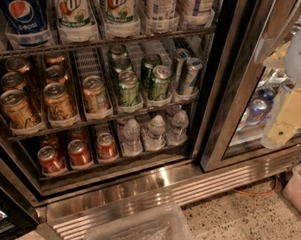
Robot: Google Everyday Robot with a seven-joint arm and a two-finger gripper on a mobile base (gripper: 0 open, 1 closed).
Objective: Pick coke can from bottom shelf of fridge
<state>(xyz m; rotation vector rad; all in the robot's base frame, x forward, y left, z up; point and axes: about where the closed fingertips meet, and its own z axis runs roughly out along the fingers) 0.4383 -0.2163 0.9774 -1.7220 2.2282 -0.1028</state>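
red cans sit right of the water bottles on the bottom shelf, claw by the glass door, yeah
No: camera view shows the red cans left of the water bottles on the bottom shelf, claw by the glass door.

"pepsi" on the blue bottle [19, 11]

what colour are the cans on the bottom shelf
The coke cans are red with silver tops, camera view; gripper is far right.

You get warm, dim light: the fridge [224, 95] interior is dark, its steel sill [152, 184] glares, the bottom shelf [113, 163] sits in shadow. Your gripper [286, 122], at the right edge, looks blurred and pale.
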